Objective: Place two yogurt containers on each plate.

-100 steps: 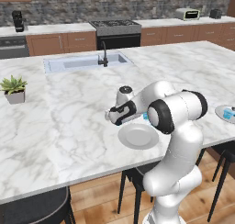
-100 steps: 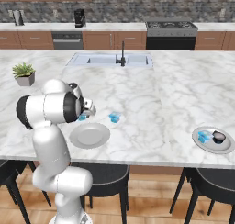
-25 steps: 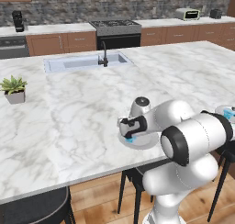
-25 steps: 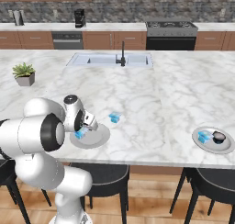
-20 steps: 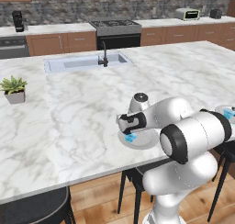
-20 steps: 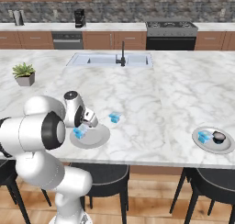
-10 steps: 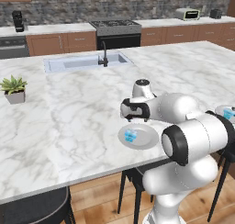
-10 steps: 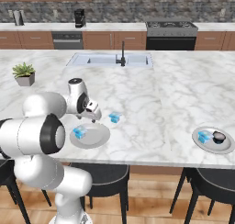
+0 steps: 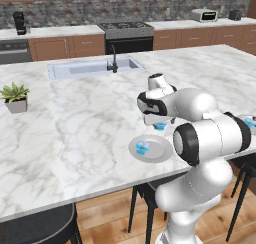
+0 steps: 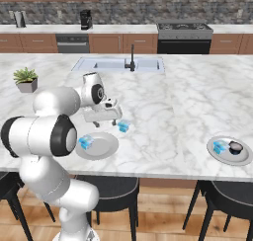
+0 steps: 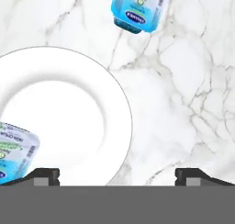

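Fingers (image 11: pixel 117 175) are released, holding nothing. Next cup (image 11: pixel 138 8) lies on the counter (image 11: pixel 183 94) at top centre of hand view, straight ahead, just off the plate (image 11: pixel 92 94) rim. Another cup (image 11: pixel 13 149) sits on plate, lower left. Far plate (image 10: pixel 229 151) at right has two cups.

Marble island (image 9: pixel 75 123), wood cabinets (image 10: pixel 44 42), stone backsplash (image 9: pixel 75 10)
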